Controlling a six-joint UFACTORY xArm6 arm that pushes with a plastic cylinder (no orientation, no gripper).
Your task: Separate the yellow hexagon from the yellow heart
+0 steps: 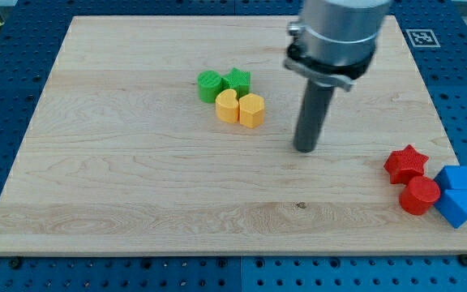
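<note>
1. While I watch from my remote station, my tip rests on the counter right of centre in the frame, at the lower end of the dark rod that hangs from the grey arm body at the top.
2. No pincer is fitted to this arm, so I have nothing released or clenched to report; the rod holds nothing.
3. Left of my tip, slightly above the frame's centre, sit the two yellow blocks: the yellow heart on the left and the yellow hexagon on the right. Their sides touch.
4. My tip stands apart from the yellow hexagon, to its right and a little lower in the frame, with bare wood between them.
5. Just above the yellow pair lie two green blocks: a green cylinder on the left and a green star on the right. Both press against each other and against the top of the yellow heart.
6. Well away, at the lower right of the frame near the counter's edge, a red star sits above a red cylinder.
7. Beside those, two blue blocks huddle at the very right edge; I cannot make out their exact shapes.
</note>
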